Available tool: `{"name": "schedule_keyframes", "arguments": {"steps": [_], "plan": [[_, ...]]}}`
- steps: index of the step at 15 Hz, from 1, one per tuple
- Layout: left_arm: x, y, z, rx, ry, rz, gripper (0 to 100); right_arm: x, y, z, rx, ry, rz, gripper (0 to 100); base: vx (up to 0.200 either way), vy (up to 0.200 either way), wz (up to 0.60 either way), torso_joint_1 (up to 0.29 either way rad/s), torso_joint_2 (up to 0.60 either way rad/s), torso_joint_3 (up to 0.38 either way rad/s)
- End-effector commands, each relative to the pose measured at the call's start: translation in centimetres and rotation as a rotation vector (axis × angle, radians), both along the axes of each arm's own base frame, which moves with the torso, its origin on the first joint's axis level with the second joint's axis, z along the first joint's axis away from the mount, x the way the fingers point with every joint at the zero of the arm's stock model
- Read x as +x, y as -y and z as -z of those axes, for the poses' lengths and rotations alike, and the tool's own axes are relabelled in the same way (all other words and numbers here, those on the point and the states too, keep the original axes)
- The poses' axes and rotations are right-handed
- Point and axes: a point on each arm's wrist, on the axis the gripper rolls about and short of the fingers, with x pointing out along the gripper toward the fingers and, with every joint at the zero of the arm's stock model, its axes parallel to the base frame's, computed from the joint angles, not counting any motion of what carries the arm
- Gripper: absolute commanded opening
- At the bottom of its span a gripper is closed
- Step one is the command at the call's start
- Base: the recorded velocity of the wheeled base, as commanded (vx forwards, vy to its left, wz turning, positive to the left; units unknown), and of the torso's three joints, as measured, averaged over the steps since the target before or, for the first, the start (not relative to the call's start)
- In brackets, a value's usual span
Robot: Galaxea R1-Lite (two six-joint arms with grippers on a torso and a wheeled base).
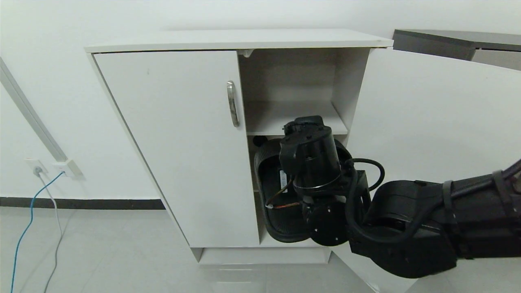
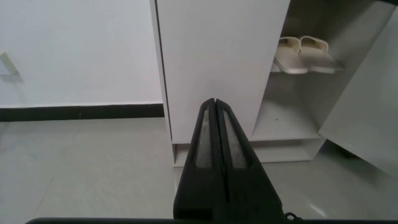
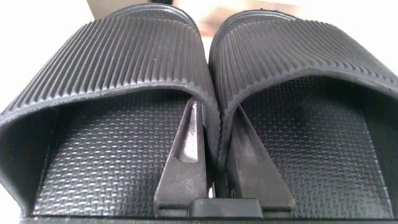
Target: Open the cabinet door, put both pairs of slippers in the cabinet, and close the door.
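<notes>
Cabinet (image 1: 236, 38) holds white slippers (image 2: 308, 55); right fingers (image 3: 186, 143) clamp black slippers (image 3: 124, 62).

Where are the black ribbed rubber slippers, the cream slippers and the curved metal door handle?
Black ribbed rubber slippers (image 3: 124, 56): right wrist view, one slipper's ribbed strap.
Cream slippers (image 2: 291, 53): left wrist view, one slipper's strap.
Curved metal door handle (image 1: 232, 103): head view, middle of bar.
</notes>
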Motion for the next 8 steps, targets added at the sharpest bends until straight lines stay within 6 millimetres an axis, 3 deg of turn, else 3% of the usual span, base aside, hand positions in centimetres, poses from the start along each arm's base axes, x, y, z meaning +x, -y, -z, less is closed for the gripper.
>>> {"name": "schedule_keyframes", "arguments": {"steps": [1, 7, 8], "plan": [[0.0, 0.0, 0.0, 0.0, 0.001, 0.0, 0, 1.3, 0.0, -0.4, 0.008, 0.011, 0.029, 0, 0.0, 0.0, 0.0, 0.0, 0.0, 0.0], [0.0, 0.0, 0.0, 0.0, 0.001, -0.001, 0, 2.4, 0.2, -0.5, 0.002, 0.025, 0.043, 0, 0.0, 0.0, 0.0, 0.0, 0.0, 0.0], [0.0, 0.0, 0.0, 0.0, 0.001, -0.001, 0, 2.4, 0.2, -0.6, 0.005, 0.034, 0.041, 0, 0.2, 0.0, 0.0, 0.002, 0.01, 0.007]]}}
